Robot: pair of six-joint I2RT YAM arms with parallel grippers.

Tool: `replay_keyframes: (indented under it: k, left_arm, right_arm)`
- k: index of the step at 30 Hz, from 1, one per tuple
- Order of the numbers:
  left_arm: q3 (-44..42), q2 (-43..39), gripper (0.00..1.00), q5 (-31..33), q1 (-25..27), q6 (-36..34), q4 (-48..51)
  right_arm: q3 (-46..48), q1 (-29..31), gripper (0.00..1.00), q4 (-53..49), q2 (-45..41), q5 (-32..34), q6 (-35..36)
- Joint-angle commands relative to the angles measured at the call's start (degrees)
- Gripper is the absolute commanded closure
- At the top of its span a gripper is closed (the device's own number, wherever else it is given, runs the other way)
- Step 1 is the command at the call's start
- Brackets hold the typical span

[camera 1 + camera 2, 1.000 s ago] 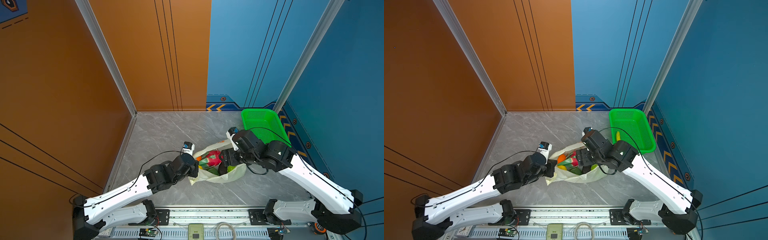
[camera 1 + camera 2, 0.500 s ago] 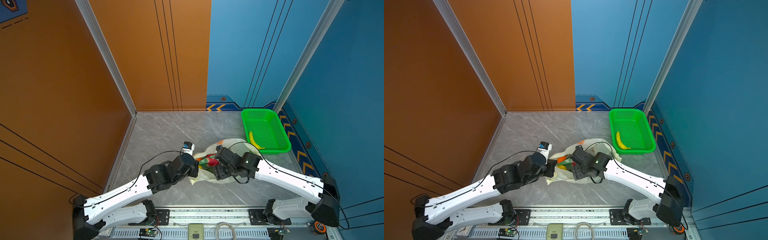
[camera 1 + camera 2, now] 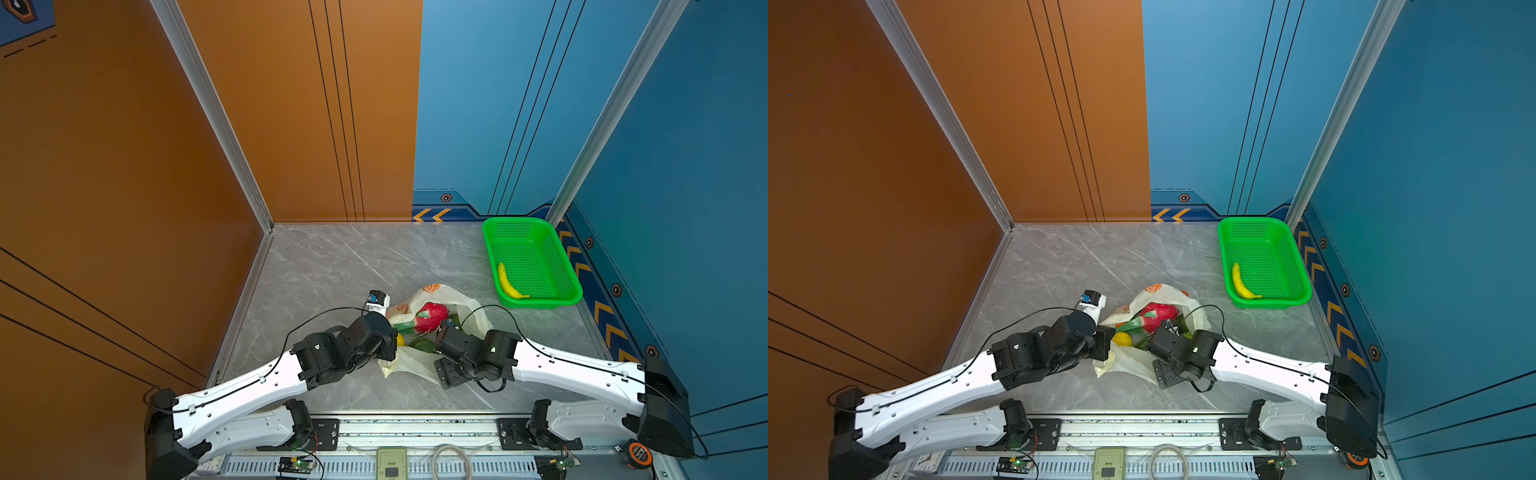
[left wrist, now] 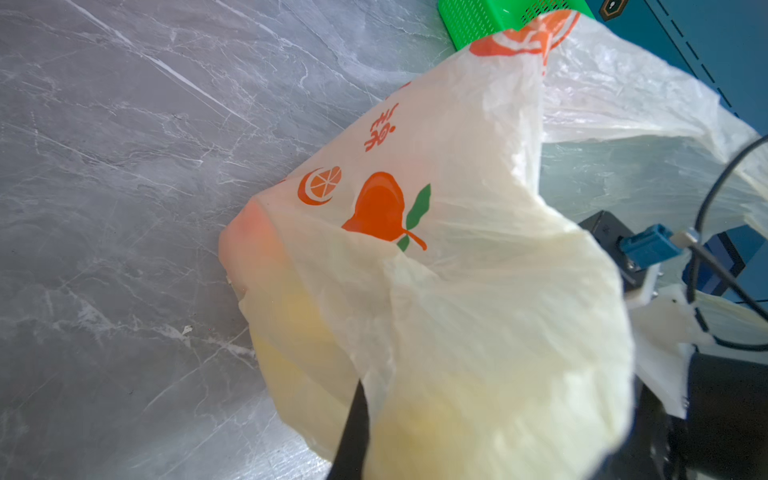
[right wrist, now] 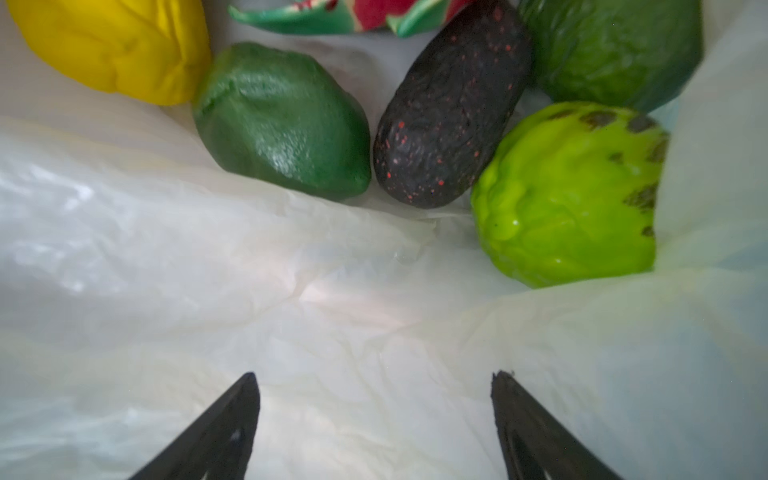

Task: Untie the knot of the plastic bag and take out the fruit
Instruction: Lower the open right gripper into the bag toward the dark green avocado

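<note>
**A:** If we start on the left, how does the left gripper [image 3: 394, 352] stand?

**B:** It is closed tight and pinches the near left edge of the plastic bag [image 3: 442, 294]. In the left wrist view the thin film drapes over one dark finger [image 4: 353, 428]. An orange pear print shows on the film.

**A:** Where does the bag lie?

**B:** It lies on the grey marble table [image 3: 332, 266], toward the near edge and between the two arms. Its mouth is spread open.

**A:** What is inside?

**B:** At the left there is a yellow fruit [image 3: 400, 340], just beside the left gripper. A pink-red dragon fruit [image 3: 432, 316] lies farther in. The right wrist view shows more:
- a green avocado [image 5: 282, 120]
- a dark speckled fruit [image 5: 453, 112] just beside the avocado
- a bumpy light-green ball [image 5: 569, 195]
- another dark green fruit [image 5: 615, 50] beyond the ball

**A:** And the right gripper [image 5: 374, 382]?

**B:** It is above the bag's near right edge. Its jaws are spread wide and hold nothing. Only bag film lies between the tips, and they stop short of the fruit.

**A:** Anything farther right?

**B:** A green basket [image 3: 540, 300] stands at the far right, well apart from the bag. A banana [image 3: 505, 280] lies along its left side.
</note>
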State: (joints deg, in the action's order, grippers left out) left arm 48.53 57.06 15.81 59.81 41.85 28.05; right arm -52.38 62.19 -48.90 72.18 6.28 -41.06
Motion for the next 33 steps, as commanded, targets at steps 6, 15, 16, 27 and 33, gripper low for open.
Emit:
replay_keyframes:
  k: [6,15,16,27,33]
  left_arm:
    - [0.40,2.05,1.00,-2.50,1.34,-1.67,-0.32]
    - [-0.25,2.62,1.00,-2.89,1.81,-1.77,-2.44]
    - [-0.24,2.68,1.00,-2.82,1.80,-1.77,-2.63]
    - [-0.99,1.65,1.00,-2.85,1.76,-1.06,-0.28]
    - [-1.26,2.39,1.00,-5.12,1.65,-1.22,1.47]
  right_arm:
    - [-10.72,-2.50,0.11,3.17,4.59,0.07,-4.11]
    - [-5.78,-5.31,0.16,10.32,8.17,5.03,-11.05]
    - [-5.14,-5.45,0.16,11.91,8.33,4.86,-11.06]
    - [-5.98,-2.42,0.13,15.88,14.52,0.20,-7.48]
    - [-7.25,-3.39,0.10,15.86,17.86,1.27,-3.79]
